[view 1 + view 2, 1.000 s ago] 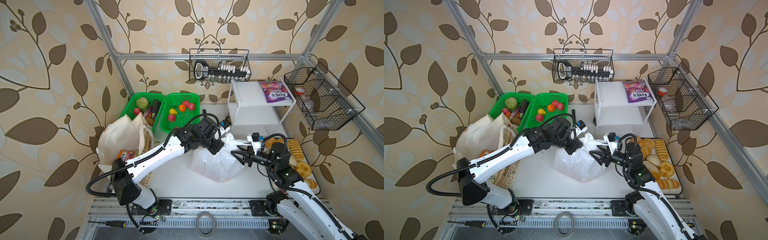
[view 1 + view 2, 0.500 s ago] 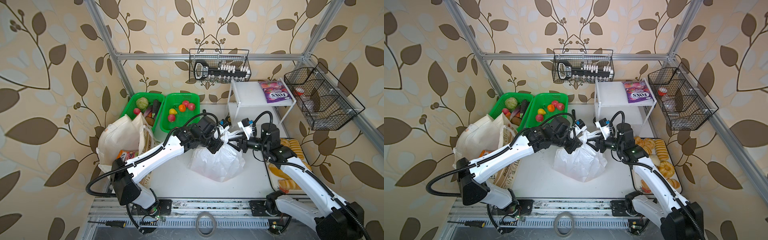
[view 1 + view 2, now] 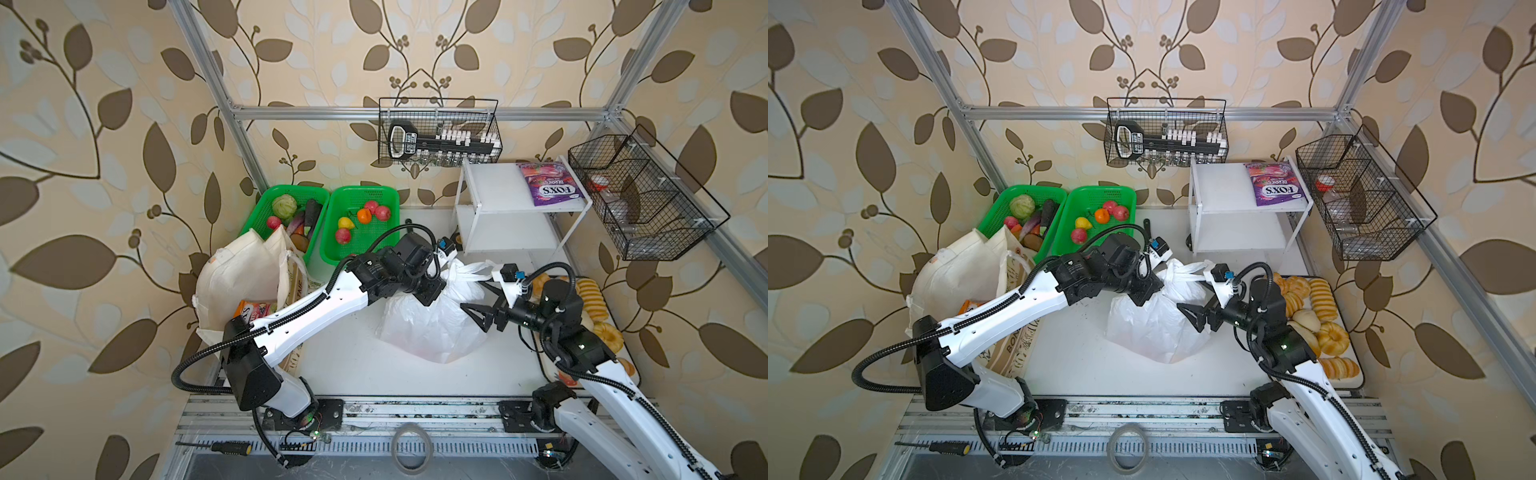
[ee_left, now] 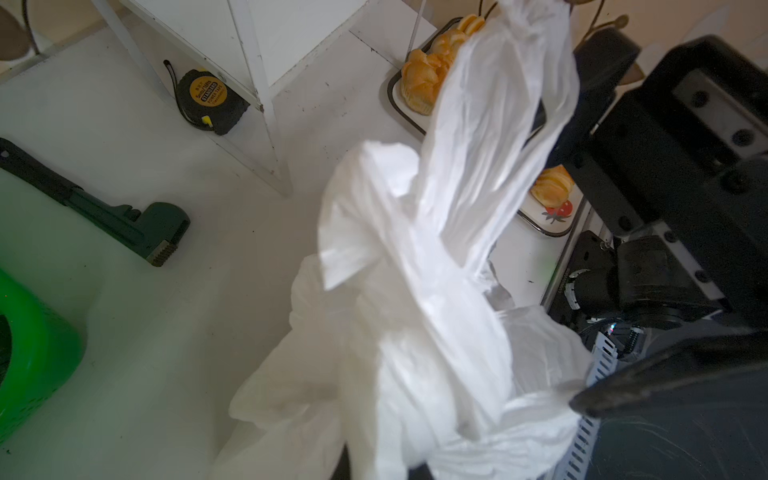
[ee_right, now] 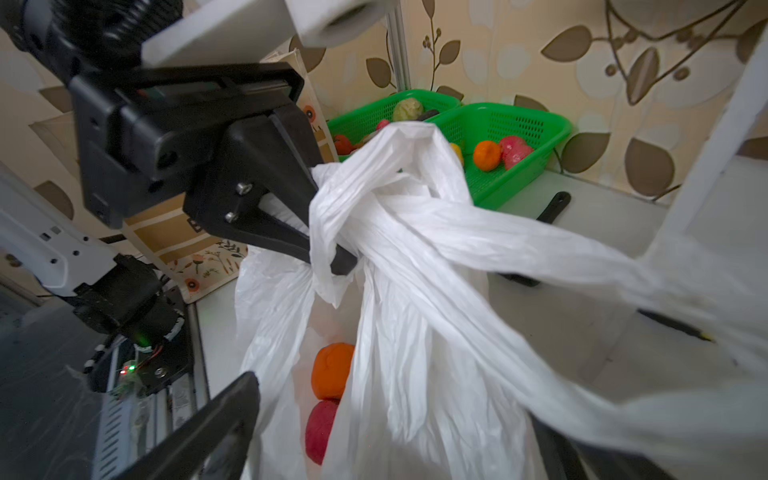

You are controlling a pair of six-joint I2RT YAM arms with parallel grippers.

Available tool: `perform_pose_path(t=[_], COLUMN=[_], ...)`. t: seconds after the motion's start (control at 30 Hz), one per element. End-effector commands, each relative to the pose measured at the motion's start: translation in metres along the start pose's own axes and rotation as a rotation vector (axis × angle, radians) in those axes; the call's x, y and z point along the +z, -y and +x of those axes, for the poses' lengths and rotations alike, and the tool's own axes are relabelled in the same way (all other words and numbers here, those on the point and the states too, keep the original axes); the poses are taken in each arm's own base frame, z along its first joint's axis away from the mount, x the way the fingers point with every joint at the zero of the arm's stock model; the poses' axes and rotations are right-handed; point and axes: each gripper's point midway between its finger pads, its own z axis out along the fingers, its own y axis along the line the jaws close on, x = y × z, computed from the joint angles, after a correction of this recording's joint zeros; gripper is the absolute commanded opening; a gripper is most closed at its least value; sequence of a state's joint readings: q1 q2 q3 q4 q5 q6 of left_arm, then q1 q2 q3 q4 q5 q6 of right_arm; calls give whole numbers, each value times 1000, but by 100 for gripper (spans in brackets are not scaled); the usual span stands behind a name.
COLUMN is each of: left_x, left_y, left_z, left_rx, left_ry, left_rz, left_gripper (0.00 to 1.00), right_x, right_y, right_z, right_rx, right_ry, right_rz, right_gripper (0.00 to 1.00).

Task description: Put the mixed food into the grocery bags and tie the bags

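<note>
Over on the left, the cloth tote [image 3: 245,274] slumps on the bench [image 3: 353,365] with the orange pouch [image 3: 254,309] at its mouth; inside or just beside, can't tell. Next along, toy fruits [image 3: 364,215] sit in the green basket [image 3: 365,193], not yet bagged.

Centre stage: the left gripper [image 3: 438,286] is clamped tight on the twisted neck of the white plastic bag [image 3: 432,332], which rests mid-bench. This looks like the tying step, with the loop handles [image 5: 457,232] crossed in a loose half-knot.

The right gripper [image 3: 478,297] hovers just beside the bag with its jaws wide apart, gripping nothing. For the next move, I'd say it must close on the free handle and pull away from the left's hold to cinch the knot.

Far right, the purple packet [image 3: 550,187] lies on the shelf [image 3: 498,187], unpacked.

The right wrist view peeks into the bag, showing an orange [image 5: 332,370] and a red fruit [image 5: 320,430] that both top views hide behind plastic. The left wrist view best shows a tape measure [image 4: 208,102] under the shelf and a wrench [image 4: 124,220] on the bench.
</note>
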State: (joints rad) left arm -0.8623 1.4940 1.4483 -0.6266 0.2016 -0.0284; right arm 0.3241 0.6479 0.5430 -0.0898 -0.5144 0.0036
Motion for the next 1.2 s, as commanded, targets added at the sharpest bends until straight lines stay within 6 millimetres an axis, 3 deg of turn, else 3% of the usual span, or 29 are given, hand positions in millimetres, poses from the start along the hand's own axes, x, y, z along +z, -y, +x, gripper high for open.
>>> perform_pose_path(t=[0.0,0.23,0.4,0.6,0.7,0.8,0.97,1.17], left_x=[-17,-18,-18,-19,-19,-16,-14,-10], left_y=[5,10,13,18,19,14,9,4], left_z=[-11,-12,-12,-14,-16,-16,-18,-23], left_rx=[28,35,43,41,33,15,0,-14], left_ry=[58,64,67,72,74,70,74,77], left_rz=[20,49,67,90,99,74,43,17], left_gripper=[0,0,0,0,0,0,4,8], right_x=[-2,5,16,30,34,36,29,17], right_y=[22,27,7,3,2,4,1,-6], right_z=[-16,-19,-24,-16,-11,-7,-7,-13], right_rx=[-133,0,86,92,104,133,134,149], right_ry=[74,111,157,117,92,61,61,69], right_rz=[127,54,-156,-218,-234,-229,-215,-208], right_gripper=[100,98,93,92,78,43,7,0])
